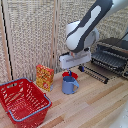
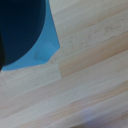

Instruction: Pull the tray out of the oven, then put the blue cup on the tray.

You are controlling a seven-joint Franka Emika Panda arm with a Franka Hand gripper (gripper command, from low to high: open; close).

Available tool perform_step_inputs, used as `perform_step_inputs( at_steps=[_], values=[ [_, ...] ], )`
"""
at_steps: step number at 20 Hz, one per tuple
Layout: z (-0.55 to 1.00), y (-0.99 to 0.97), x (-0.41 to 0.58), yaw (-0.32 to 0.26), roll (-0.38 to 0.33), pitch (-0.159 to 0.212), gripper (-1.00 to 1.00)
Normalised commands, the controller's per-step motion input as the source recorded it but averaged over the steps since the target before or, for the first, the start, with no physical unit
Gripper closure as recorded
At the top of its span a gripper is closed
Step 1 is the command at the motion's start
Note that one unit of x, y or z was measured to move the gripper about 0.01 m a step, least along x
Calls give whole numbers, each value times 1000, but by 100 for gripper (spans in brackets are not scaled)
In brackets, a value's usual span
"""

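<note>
Right, tool (image 1: pixel 75 66) sits directly over the blue cup (image 1: pixel 69 84), just above its rim, arm reaching in from the oven side. The tool is open, and the wrist view shows the cup's blue wall and dark inside (image 2: pixel 25 35) close up against bare wood counter (image 2: pixel 85 85). Cup stands upright on the counter, handle sticking out toward the oven side. Key relation: cup is straight below the tool, so the grasp looks like a short vertical drop onto the rim or wall. Tray (image 1: pixel 96 74) already lies out in front of the oven (image 1: pixel 112 54), long axis running along the oven front; it's off to the tool's side, near, a little beyond the cup. So the carry would be a lift, then a short sideways move toward the oven. A red bowl (image 1: pixel 70 75) sits touching or just behind the cup, under the tool; risk of clipping it on descent. Cereal box (image 1: pixel 44 77) and red basket (image 1: pixel 22 100) are on the far side from the oven, clear of that path.
</note>
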Motion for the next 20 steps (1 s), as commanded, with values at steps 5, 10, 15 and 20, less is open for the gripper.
perform_step_inputs(
  at_steps=[5,10,15,20],
  values=[
    [-438,-10,-44,135,0,0,-100],
    [-247,0,-85,156,2,0,100],
    [-19,20,-110,55,-1,-31,100],
    [0,71,5,67,-1,0,100]
  ],
)
